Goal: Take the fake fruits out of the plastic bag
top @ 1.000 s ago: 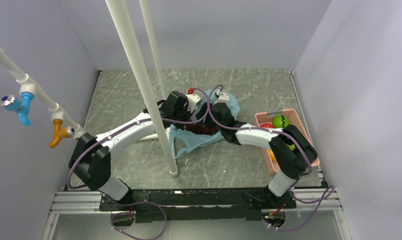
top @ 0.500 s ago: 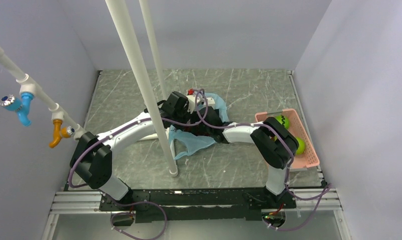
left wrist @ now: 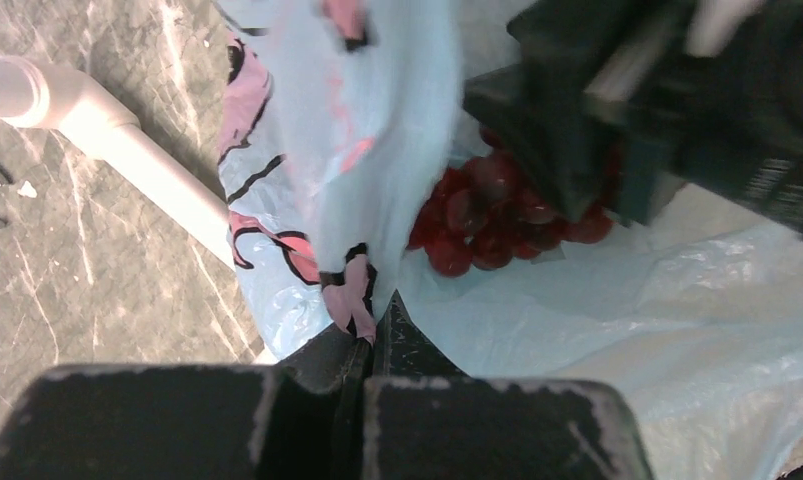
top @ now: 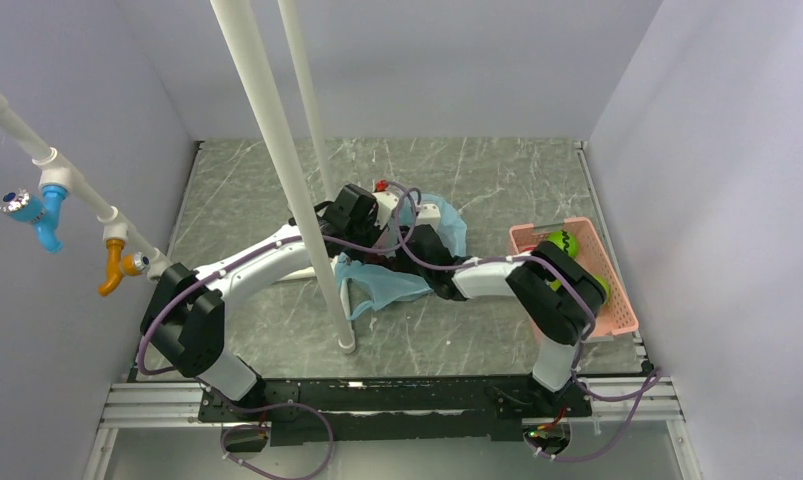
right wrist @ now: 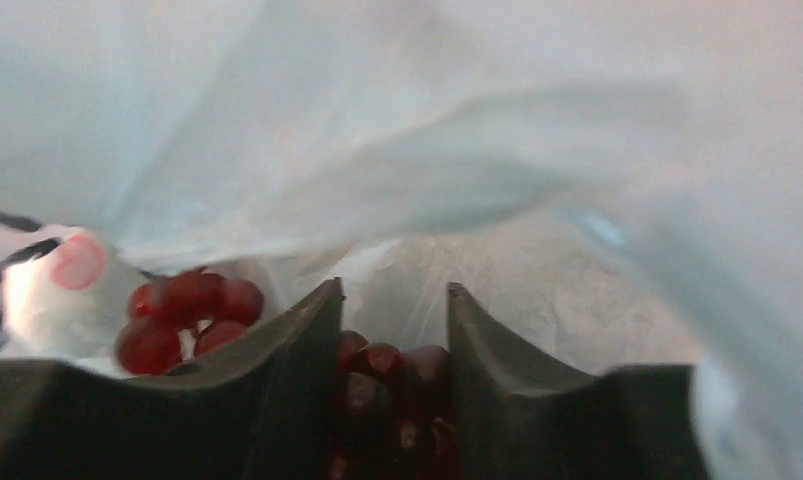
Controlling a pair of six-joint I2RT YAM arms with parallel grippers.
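Observation:
The light blue plastic bag [top: 389,284] lies mid-table, its mouth lifted. My left gripper [left wrist: 372,318] is shut on the bag's [left wrist: 377,120] printed rim and holds it up. Inside lies the dark red grape bunch [left wrist: 489,215]. My right gripper [right wrist: 393,288] reaches into the bag; its jaws are partly open and closing on the grape bunch [right wrist: 389,372], with more grapes [right wrist: 182,312] showing to the left. From above, both grippers meet over the bag and hide the grapes. Green fake fruits [top: 559,243] sit in the pink tray.
The pink slotted tray [top: 618,318] stands at the right edge, under my right arm's elbow. A white pole [top: 317,250] rises in front of the bag, close to my left arm, and a second pole stands behind it. Grey walls close in three sides.
My right gripper was open and has begun to close on the grapes, and that arm's elbow swung left off the tray. The left gripper held the bag rim still.

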